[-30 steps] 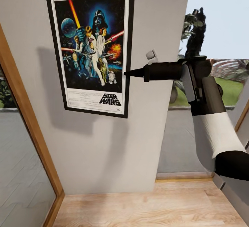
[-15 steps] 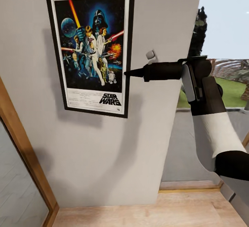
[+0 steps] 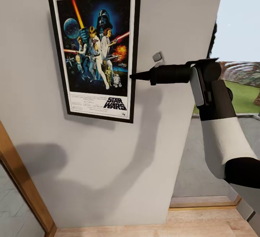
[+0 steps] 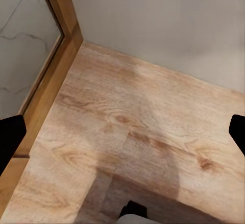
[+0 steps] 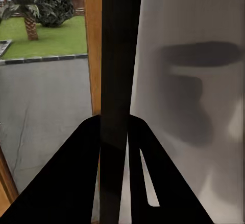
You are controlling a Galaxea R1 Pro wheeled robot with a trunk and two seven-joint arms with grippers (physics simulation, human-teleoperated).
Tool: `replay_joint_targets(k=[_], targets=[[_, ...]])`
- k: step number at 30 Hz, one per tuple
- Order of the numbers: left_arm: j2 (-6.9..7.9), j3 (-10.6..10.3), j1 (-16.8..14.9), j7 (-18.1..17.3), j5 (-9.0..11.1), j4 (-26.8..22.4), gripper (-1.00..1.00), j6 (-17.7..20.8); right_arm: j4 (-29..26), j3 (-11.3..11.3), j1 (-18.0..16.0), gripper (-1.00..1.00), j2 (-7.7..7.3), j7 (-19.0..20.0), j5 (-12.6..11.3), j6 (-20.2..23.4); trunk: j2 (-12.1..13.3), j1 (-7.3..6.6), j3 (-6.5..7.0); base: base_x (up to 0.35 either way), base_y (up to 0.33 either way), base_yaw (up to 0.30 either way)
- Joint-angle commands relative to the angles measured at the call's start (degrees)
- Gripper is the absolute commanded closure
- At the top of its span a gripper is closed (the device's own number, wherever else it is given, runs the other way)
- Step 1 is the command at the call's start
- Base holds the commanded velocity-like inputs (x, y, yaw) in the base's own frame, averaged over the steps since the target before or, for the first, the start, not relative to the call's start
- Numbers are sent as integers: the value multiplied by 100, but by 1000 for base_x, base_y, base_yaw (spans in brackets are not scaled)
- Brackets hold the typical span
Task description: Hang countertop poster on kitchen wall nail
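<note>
1. The poster [image 3: 94,51] hangs upright against the pale wall [image 3: 108,165], at ten o'clock in the head view.
2. The right tool [image 3: 133,76] pinches the poster's right edge, at its four o'clock side.
3. The left tool [image 4: 122,137] is spread over the wood floor [image 4: 127,132].

Pale grey wall [image 3: 108,165], light wood floor [image 4: 138,147], wooden door frame [image 3: 21,179]

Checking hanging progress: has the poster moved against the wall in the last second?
Yes. The poster, pinched at its edge by the right claw, holds its spot in the head view while the wall corner slides right, so it moved closer to the wall.
</note>
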Motion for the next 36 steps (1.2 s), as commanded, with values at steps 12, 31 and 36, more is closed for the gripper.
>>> replay_joint_targets(k=[12, 31, 36], targets=[[-6, 12, 2, -46, 59, -3, -100, -3, 2, 8, -3, 100, -2, -1, -51, 53, -4, 3, -2, 32, 0, 0], [1, 21, 2, -46, 59, -4, -100, -3, 2, 8, -3, 100, -4, -1, -51, 53, -4, 3, -2, 118, 0, 0], [1, 21, 2, -46, 59, -6, -100, -3, 2, 8, -3, 100, -5, -1, -51, 53, -4, 3, -2, 0, 0, 0]])
